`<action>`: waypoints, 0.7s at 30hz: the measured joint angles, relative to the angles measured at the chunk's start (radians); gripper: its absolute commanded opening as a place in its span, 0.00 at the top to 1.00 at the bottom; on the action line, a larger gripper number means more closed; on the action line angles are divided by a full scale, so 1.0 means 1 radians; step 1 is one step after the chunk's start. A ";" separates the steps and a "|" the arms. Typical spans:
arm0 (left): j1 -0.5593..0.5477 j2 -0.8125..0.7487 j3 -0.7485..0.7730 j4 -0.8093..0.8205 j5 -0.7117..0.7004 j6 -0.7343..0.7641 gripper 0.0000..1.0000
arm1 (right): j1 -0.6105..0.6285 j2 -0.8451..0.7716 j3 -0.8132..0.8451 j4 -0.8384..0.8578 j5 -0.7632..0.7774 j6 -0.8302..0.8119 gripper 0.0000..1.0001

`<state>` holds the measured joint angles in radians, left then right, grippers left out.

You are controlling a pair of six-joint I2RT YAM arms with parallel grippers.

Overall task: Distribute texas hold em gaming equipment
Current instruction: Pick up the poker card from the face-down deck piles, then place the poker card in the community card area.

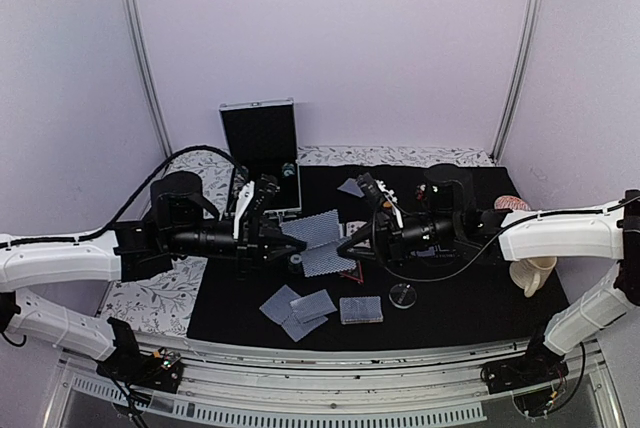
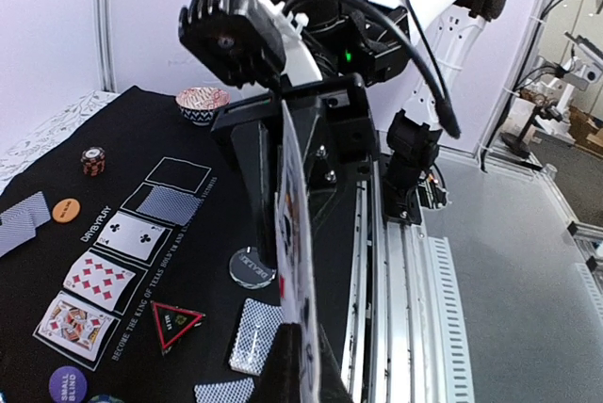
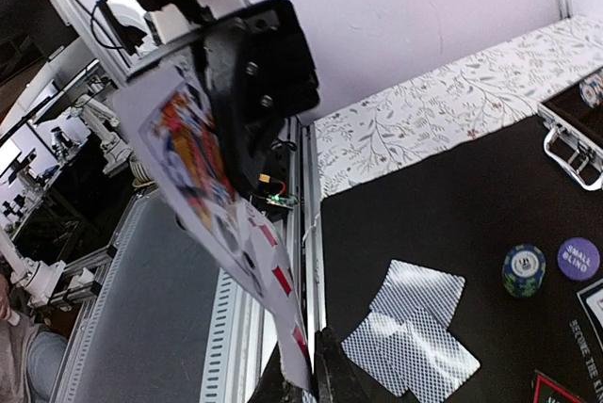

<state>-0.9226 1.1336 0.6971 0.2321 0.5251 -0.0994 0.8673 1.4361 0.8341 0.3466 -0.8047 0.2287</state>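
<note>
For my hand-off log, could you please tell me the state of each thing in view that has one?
held cards: in the air, gripped at both ends
left gripper: shut on held cards
right gripper: shut on held cards
aluminium case: open, lid upright
board cards: three face up, one face down
dealt cards: face down, overlapping
clear disc: lying flat

Edge-on cards in left claw

Open metal case at black mat's rear.
</note>
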 measured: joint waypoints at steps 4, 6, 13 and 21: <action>0.002 0.012 -0.006 0.009 -0.043 -0.006 1.00 | -0.027 0.011 -0.043 0.000 0.012 0.018 0.98; 0.006 0.012 -0.007 0.004 -0.079 -0.006 1.00 | -0.040 0.011 -0.055 0.003 0.014 0.023 0.98; 0.072 -0.017 0.008 -0.118 -0.252 0.009 1.00 | -0.148 -0.022 -0.109 -0.056 0.069 0.053 0.98; 0.143 -0.053 0.039 -0.258 -0.407 0.020 1.00 | -0.456 -0.216 -0.125 -0.290 0.283 0.135 0.98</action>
<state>-0.7795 1.0809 0.7357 -0.0261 0.1181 -0.0795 0.4114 1.2205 0.7090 0.0570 -0.5217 0.3634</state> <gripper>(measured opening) 0.006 0.023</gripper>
